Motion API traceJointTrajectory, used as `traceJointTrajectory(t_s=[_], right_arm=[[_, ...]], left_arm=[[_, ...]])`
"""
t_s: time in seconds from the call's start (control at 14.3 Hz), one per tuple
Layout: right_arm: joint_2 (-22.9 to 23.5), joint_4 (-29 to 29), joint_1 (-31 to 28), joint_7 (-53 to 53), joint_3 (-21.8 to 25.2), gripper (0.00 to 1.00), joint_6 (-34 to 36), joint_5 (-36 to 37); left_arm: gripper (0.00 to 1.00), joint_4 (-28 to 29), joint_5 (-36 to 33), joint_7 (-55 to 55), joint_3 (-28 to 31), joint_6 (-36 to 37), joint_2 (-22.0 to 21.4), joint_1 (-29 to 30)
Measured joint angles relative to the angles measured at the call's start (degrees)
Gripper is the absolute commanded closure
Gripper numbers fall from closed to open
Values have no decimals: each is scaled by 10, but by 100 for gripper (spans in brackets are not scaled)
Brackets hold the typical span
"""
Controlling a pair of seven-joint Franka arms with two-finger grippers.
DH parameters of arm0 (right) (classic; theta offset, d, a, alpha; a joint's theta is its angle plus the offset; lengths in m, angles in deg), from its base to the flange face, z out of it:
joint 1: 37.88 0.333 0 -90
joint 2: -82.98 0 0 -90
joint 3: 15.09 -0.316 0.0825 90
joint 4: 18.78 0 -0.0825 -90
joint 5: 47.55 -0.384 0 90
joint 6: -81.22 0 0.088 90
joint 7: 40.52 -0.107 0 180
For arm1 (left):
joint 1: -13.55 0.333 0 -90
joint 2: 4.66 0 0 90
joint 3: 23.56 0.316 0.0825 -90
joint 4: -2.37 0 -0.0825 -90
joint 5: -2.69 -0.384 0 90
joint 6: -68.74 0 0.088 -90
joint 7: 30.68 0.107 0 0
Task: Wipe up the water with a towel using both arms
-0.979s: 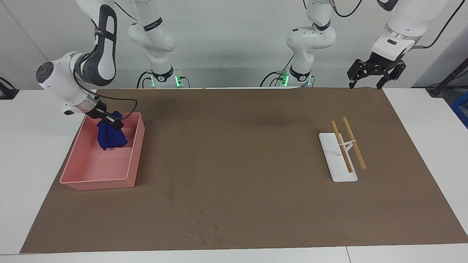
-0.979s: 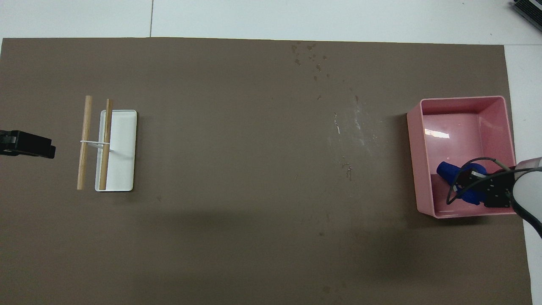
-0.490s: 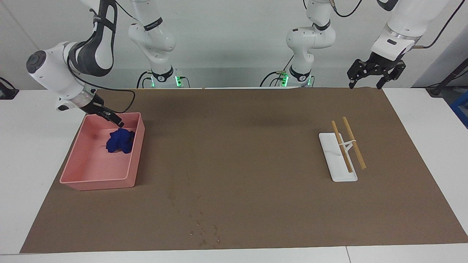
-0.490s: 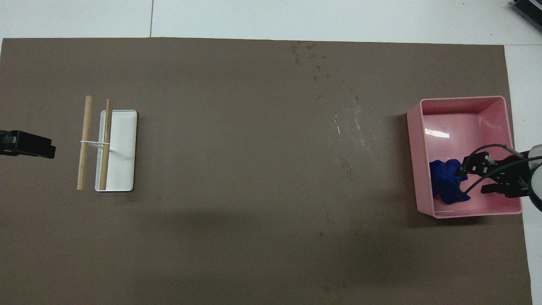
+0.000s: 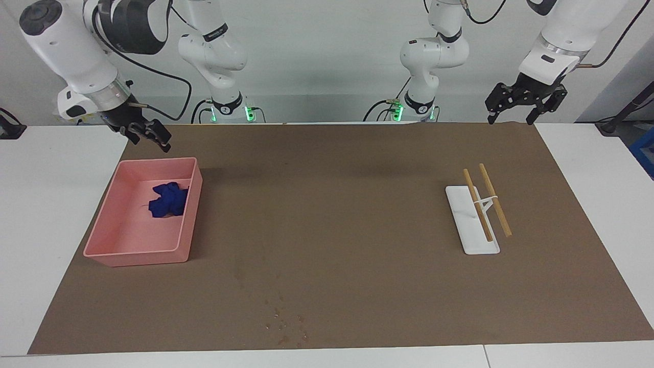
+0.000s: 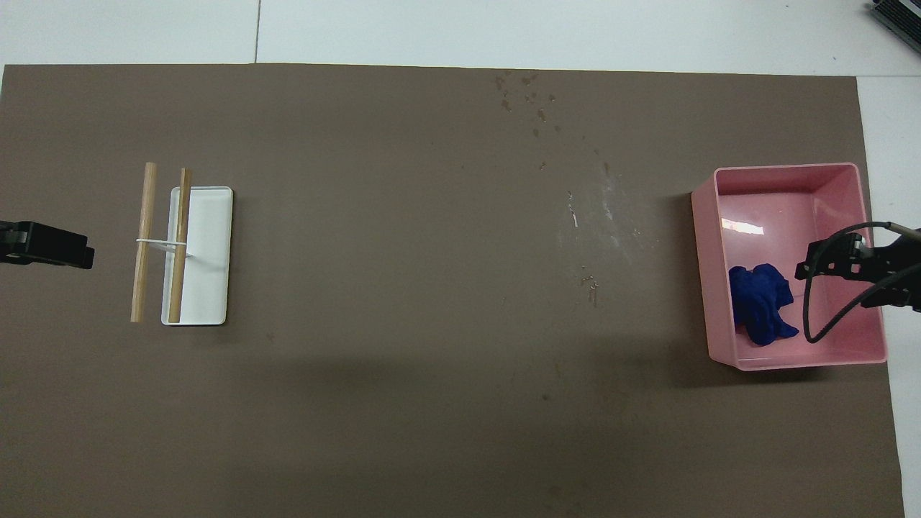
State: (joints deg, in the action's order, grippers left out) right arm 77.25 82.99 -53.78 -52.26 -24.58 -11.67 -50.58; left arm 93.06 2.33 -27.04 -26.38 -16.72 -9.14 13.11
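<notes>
The right gripper [image 5: 150, 137], which a second ago pinched the crumpled dark-blue cloth towel [image 5: 168, 200] inside the pink rectangular plastic bin [image 5: 190, 225], has let it go and risen; it now hangs over the bin, jaws spread and empty. The towel lies slumped in a soft, wrinkled heap on the bin's smooth, glossy floor, against the wall toward the table's middle. I judge this to mean the wiping is over or broken off, yet the job looks unfinished: the water [image 5: 286, 324], small glistening droplets and darker specks, sits on the matte brown paper sheet [image 5: 332, 204] farther from the robots than the bin, near the paper's edge, with pale dried streaks beside it in the overhead view.

Toward the left arm's end of the table lies a flat white rectangular tray [image 5: 467, 227], hard and smooth, bearing two slim round wooden sticks [image 5: 485, 202] joined by a thin white band. The left gripper [image 5: 516, 108] waits over the paper, jaws spread, holding nothing.
</notes>
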Motion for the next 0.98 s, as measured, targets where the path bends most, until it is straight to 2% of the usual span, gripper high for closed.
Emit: traceJointTrajectory(t_s=[0.21, 0.49, 0.98], right_arm=[[2, -52, 42, 0, -4, 0, 20, 26], [23, -112, 88, -1, -7, 0, 39, 26], [37, -122, 95, -2, -7, 0, 51, 26]], left_arm=[[0, 0, 0, 0, 0, 0, 0, 0], [0, 0, 0, 0, 0, 0, 0, 0], [0, 0, 0, 0, 0, 0, 0, 0]])
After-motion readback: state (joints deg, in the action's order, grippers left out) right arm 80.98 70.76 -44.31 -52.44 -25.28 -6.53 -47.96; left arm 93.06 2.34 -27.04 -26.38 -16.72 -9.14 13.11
